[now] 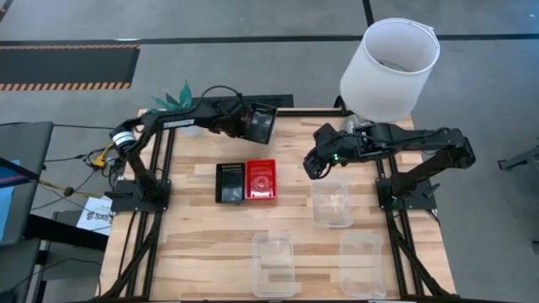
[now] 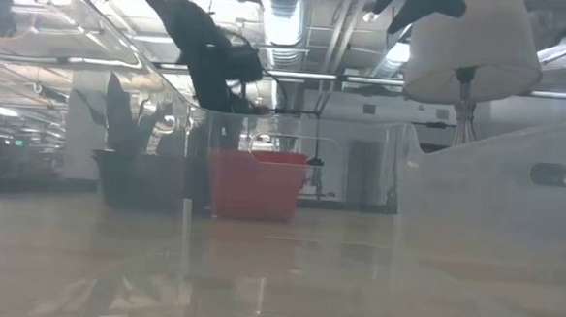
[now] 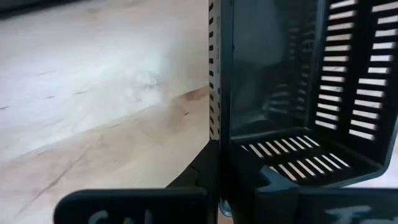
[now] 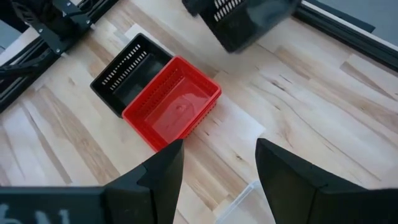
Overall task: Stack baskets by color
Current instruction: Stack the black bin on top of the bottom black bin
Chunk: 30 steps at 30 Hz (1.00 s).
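Black plastic marks the basket in hand: the left gripper [image 1: 244,120] is clamped tight on the wall of a black basket [image 1: 260,124], held tilted in the air over the table's [image 1: 194,244] far edge. To do this step well, level the basket, line it up squarely over the black basket on the table [image 1: 229,182], then lower it until it nests. That resting basket lies touching a red basket [image 1: 261,179], nearer the table's middle than the carried one. Three clear baskets [image 1: 330,204] stand apart toward the near side. The right gripper [image 1: 317,166] hovers with fingers about half open, holding nothing, just beside the red basket.
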Motion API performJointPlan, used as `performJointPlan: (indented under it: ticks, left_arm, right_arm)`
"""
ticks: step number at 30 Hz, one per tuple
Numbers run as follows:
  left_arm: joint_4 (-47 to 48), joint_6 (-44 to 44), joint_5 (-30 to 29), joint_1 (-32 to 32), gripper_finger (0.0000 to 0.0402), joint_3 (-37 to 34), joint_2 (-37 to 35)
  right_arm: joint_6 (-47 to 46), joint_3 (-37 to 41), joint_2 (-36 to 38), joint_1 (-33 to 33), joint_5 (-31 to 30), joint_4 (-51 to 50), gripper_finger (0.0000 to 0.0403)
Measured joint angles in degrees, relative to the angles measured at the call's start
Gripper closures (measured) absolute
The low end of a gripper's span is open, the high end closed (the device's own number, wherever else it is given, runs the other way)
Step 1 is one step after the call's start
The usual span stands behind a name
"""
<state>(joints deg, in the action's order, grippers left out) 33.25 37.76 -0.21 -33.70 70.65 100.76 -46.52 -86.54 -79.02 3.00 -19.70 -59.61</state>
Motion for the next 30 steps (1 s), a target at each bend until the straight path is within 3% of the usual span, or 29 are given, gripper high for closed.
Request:
performJointPlan:
  ticks: [5, 9, 17, 23, 30]
  left_arm:
    - [6.64, 3.84, -0.11, 2.45, 0.0401, 0.00, -9.21]
    - [15.17, 8.57, -3.11, 8.53, 0.0401, 0.00, -18.06]
    - [29.31, 31.08, -19.50, 29.15, 0.0401, -1.44, -30.49]
    - [29.62, 48.04, -23.20, 41.13, 0.0401, -8.27, -32.69]
    - [25.42, 59.27, -22.57, 48.06, 0.0401, -16.00, -31.29]
  right_arm:
    - [-0.02, 0.00, 0.00, 0.03, 0.00, 0.00, 0.0182]
    - [0.00, 0.00, 0.00, 0.03, -0.02, -0.19, 0.0182]
    - [1.68, 0.00, 0.00, 0.03, -0.03, -0.25, 0.0182]
    - [1.99, 0.00, 0.00, -0.01, -0.02, -0.37, 0.0182]
    - [1.97, 0.00, -0.01, -0.01, 0.00, -0.39, 0.0182]
